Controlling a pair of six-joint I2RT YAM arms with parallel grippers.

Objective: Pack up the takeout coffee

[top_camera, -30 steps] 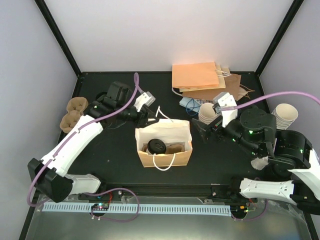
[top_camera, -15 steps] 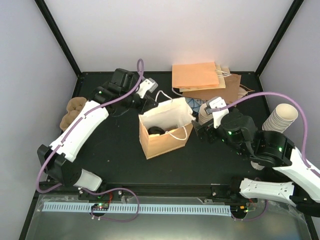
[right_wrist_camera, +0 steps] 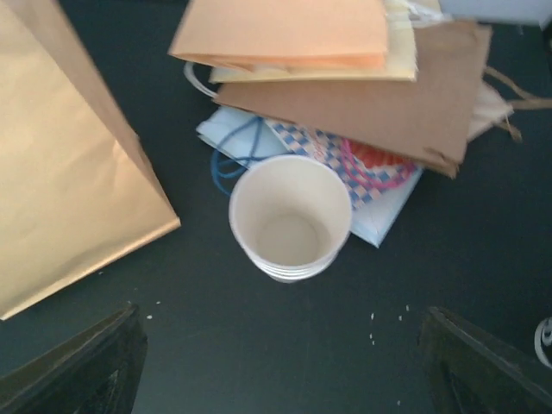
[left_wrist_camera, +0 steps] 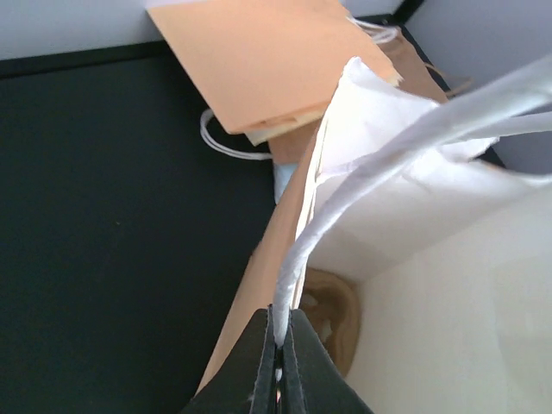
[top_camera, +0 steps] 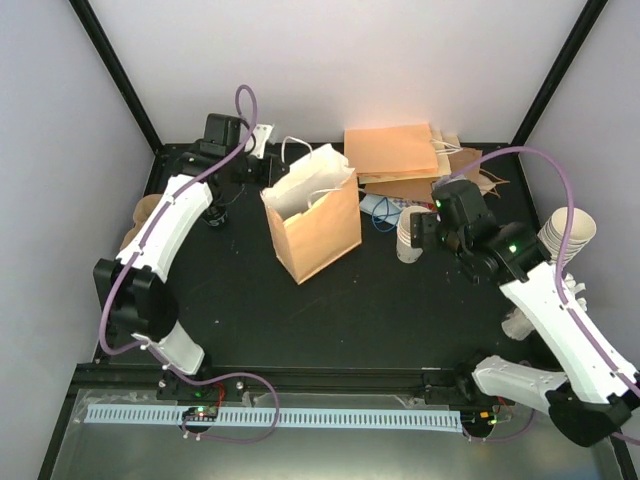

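Since the left gripper (left_wrist_camera: pixel 278 332) is clenched on the white handle (left_wrist_camera: pixel 345 207) of the bag (top_camera: pixel 312 215), the bag stands upright at the back left of the table (top_camera: pixel 240 300), mouth up.

Judgement: the pinch on the handle serves to hold the paper wall up and the mouth open for loading.

Left wrist view, inside the bag: white lining and a brown pulp carrier (left_wrist_camera: pixel 332 315) at the bottom. No black lid shows there.

Coffee: a black cup with a white logo stands on the table under the left arm, left of the bag. If another is in the bag, the wall and lining hide it; cannot tell.

Right gripper (right_wrist_camera: pixel 278 315): jaws released and spread wide, grasping nothing. It hangs above a stack of lidless cups (right_wrist_camera: pixel 291 216), which stands just beside the flat bags (right_wrist_camera: pixel 345 78) and near the bag's right side.

Judgement: the spread suits a cup's width, but these cups have no lid and are not the coffee.

Risk: a pull on one handle may tip the bag.
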